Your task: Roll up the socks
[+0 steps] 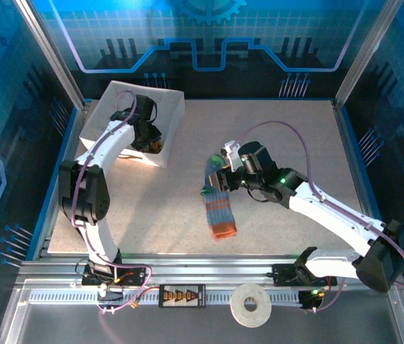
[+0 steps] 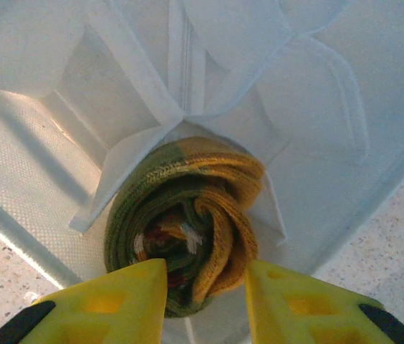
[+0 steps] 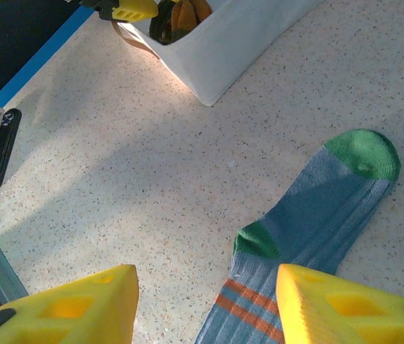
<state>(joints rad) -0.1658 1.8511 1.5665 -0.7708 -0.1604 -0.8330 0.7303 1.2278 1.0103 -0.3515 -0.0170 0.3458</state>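
Olive sock point(image 2: 188, 222) sits rolled in the bin point(image 2: 316, 107). My left gripper point(image 2: 205, 271) flanks it, and I cannot tell if it pinches. Blue sock point(image 3: 324, 208) lies flat beneath my spread right gripper point(image 3: 205, 272), awaiting rolling.

Top view bright, even; soft arm shadows on worktop point(image 1: 273, 143). Left wrist cam washed-out, bin point(image 2: 316, 86) fabric low contrast, near edge soft. Right wrist sharp w/ broad shadow, warm glare by bin corner.

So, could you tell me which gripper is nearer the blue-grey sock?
Right: the right gripper hovers over the blue-grey sock; the left gripper is away in the white bin.
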